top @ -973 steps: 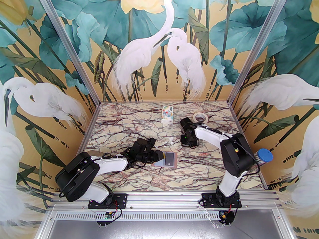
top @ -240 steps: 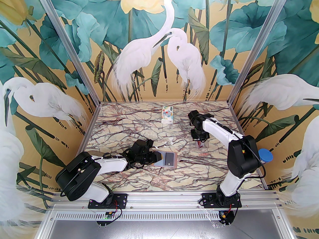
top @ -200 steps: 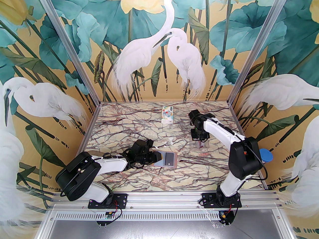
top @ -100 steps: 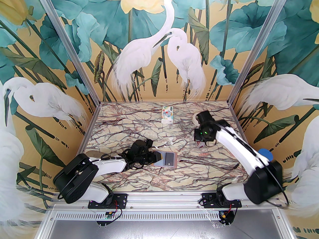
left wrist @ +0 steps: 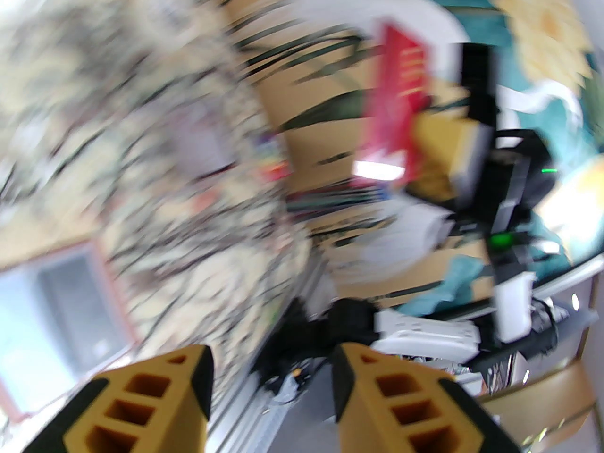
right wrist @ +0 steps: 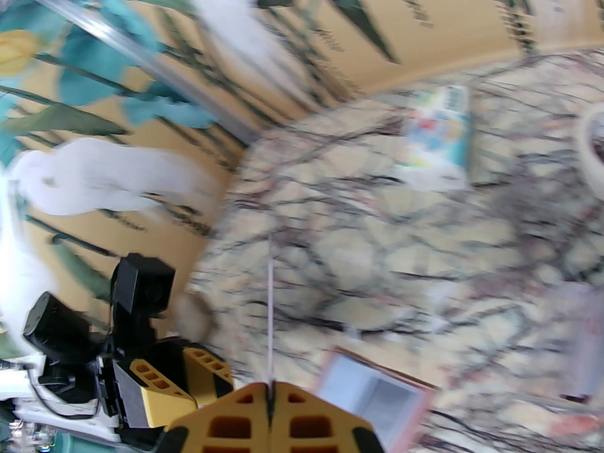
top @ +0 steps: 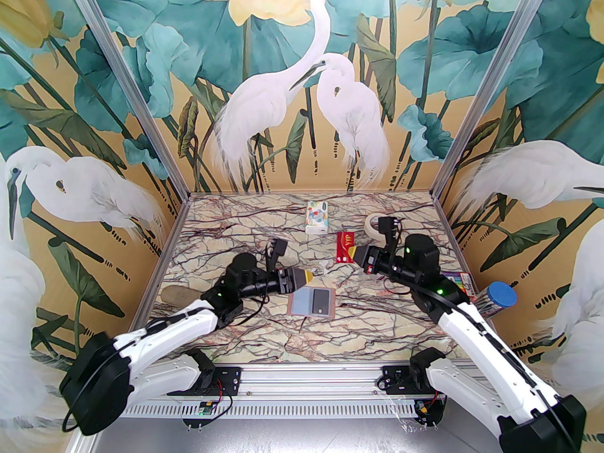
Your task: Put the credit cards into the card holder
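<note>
Over a marble-patterned table (top: 264,342), the left gripper (top: 309,277) hovers just beyond the far edge of the card holder (top: 298,304), jaws parted with nothing between them. Farther back and to the holder's right, the right gripper (top: 359,255) is clenched on a red VIP card (top: 346,247), held above the table. The holder lies open, pale blue lining up, with a dark card (top: 321,301) on its right half.

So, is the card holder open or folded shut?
Open: the card holder lies spread flat, its pale blue lining facing up.
</note>
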Robot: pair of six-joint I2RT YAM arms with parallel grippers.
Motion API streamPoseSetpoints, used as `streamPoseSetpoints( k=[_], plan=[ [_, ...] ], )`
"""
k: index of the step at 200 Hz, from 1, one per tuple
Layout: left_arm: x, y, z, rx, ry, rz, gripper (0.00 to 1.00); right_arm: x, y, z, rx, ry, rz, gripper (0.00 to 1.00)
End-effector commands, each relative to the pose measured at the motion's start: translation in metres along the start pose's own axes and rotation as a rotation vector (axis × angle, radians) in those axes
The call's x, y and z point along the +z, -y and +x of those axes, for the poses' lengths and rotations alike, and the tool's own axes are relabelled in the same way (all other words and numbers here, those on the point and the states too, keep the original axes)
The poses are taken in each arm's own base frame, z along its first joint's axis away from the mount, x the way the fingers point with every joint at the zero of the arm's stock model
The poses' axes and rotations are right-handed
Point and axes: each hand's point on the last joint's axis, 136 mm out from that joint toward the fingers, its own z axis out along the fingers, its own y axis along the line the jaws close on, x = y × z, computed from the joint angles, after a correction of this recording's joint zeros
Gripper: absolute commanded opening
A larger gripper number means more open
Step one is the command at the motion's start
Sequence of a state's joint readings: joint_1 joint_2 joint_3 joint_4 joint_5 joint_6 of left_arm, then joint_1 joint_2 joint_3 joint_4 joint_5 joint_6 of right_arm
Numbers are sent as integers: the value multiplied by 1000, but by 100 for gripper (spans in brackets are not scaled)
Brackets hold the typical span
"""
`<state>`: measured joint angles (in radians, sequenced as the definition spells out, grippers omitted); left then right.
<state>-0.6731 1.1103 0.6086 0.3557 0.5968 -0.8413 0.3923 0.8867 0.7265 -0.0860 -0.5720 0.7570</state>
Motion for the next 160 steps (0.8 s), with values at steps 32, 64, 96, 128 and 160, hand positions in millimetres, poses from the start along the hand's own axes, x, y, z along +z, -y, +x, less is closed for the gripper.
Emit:
streamPoseSetpoints(
  k=[32,64,96,128,160],
  plan=[
    [-9,77,-33,145,31,197,49,-14,-75,-6,-44,14,-322,0],
    [-12,96,-35,159,22,271,49,-17,-88,-2,-46,-4,-376,0],
    [-12,103,-33,161,5,307,48,-11,-98,10,-47,-62,-417,0],
    [-12,104,-31,161,-9,324,40,-4,-97,18,-44,-97,-418,0],
    [-11,99,-28,153,-15,312,28,0,-96,22,-41,-120,-415,0]
  ],
)
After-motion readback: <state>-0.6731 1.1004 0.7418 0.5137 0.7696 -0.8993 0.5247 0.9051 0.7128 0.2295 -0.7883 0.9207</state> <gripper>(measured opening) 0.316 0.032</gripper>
